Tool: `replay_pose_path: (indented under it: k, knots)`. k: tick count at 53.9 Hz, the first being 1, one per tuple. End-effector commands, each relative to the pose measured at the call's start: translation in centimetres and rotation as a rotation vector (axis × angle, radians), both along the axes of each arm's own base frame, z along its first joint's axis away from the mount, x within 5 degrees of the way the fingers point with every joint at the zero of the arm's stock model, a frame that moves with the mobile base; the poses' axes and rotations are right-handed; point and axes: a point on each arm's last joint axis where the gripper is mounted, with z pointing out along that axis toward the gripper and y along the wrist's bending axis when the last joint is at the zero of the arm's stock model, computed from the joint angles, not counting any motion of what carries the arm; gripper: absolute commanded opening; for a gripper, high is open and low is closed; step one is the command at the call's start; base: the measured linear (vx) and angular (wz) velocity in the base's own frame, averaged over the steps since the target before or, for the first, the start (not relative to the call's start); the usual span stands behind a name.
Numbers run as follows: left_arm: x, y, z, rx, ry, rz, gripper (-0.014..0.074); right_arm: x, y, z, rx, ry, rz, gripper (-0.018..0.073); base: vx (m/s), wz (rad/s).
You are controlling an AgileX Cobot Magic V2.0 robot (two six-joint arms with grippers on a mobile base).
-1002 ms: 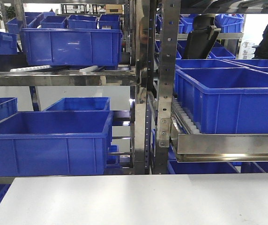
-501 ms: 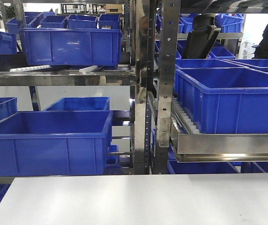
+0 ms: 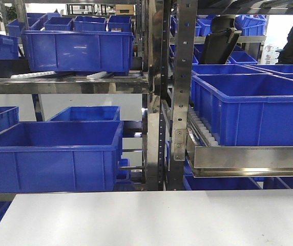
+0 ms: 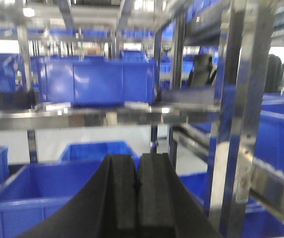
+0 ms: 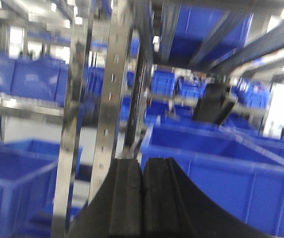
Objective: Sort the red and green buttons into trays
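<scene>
- Scanning all three views: no buttons and no trays show anywhere, so where they sit can't be told from here.
- Front view catches only the far strip of the white counter (image 3: 151,220). Nothing of the task lies on that strip. Behind it are blue crates (image 3: 51,154) on a steel rack (image 3: 180,77).
- Left claw (image 4: 136,168): black fingers pressed together, nothing pinched between them. It's aimed roughly level at the rack, not down at the counter.
- Right claw (image 5: 142,171): same story. Fingers are pressed flat against each other w/ nothing held, and it looks out at a rack upright and the crates.
- Key relation is unknown: which way a button lies from either claw, how its body is turned, and which arm is nearer can't be read off.
- My guess only: buttons & trays are on the near part of the counter, below the lower edge of every frame, i.e. beneath and short of both claws.
- Judged stage: very start, since neither claw carries anything.
- Next move prob needs a wrist pitched down to bring the counter into sight, then the fingers spread before any descent. Going down w/o a view risks missing a small cap or knocking it away.
</scene>
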Motion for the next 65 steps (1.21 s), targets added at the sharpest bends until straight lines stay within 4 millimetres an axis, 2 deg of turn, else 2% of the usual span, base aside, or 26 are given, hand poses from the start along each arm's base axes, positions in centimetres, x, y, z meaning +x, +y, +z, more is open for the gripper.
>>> replay_pose_path:
  k: [1, 8, 14, 22, 28, 34, 42, 46, 50, 57, 61, 65]
  knots:
    - [0.4, 0.1, 1.8, -0.027, -0.102, 0.012, 0.0027, 0.7, 0.0, 1.4, 0.009, -0.081, -0.005, -0.0001, 0.0, 0.0]
    - [0.7, 0.0, 1.5, -0.012, -0.076, 0.01, 0.0125, 0.8, 0.0, 1.2, 0.04, -0.061, -0.001, 0.0052, 0.0, 0.0]
    - [0.7, 0.0, 1.5, 0.016, -0.081, 0.013, 0.0261, 0.8, 0.0, 1.2, 0.038, -0.063, -0.002, 0.0164, 0.0, 0.0]
    - [0.6, 0.0, 1.5, 0.015, -0.082, 0.013, 0.049, 0.8, 0.0, 1.2, 0.037, -0.056, -0.002, 0.0414, 0.0, 0.0]
    - [0.6, 0.0, 1.5, 0.015, -0.082, 0.013, 0.0603, 0.7, 0.0, 1.4, 0.04, -0.079, -0.001, 0.061, 0.0, 0.0]
    - [0.6, 0.0, 1.5, 0.015, -0.082, 0.013, 0.0636, 0.7, 0.0, 1.7, 0.043, -0.113, -0.001, 0.0725, 0.0, 0.0]
    - [0.6, 0.0, 1.6, 0.01, -0.096, 0.015, 0.0609, 0.8, -0.1, 1.7, 0.108, -0.134, 0.007, 0.0718, 0.0, 0.0]
    - [0.6, 0.0, 1.6, 0.01, -0.094, 0.014, 0.0586, 1.8, 0.1, -0.1, 0.086, -0.111, 0.003, 0.0695, 0.0, 0.0]
    - [0.6, 0.0, 1.5, 0.011, -0.087, 0.013, 0.0567, 2.6, 0.2, -3.2, 0.067, -0.082, 0.004, 0.0665, 0.0, 0.0]
    - [0.7, 0.0, 1.3, 0.014, -0.069, 0.011, 0.0546, 3.1, 0.2, -11.1, 0.107, 0.035, 0.005, 0.0604, 0.0, 0.0]
    - [0.7, 0.0, 1.1, 0.016, -0.061, 0.01, 0.0538, 2.7, 0.4, -16.1, 0.1, 0.139, 0.019, 0.057, 0.0, 0.0]
    - [0.7, 0.0, 1.1, 0.016, -0.06, 0.01, 0.0534, 1.8, 0.6, -19.9, 0.08, 0.207, 0.052, 0.0547, 0.0, 0.0]
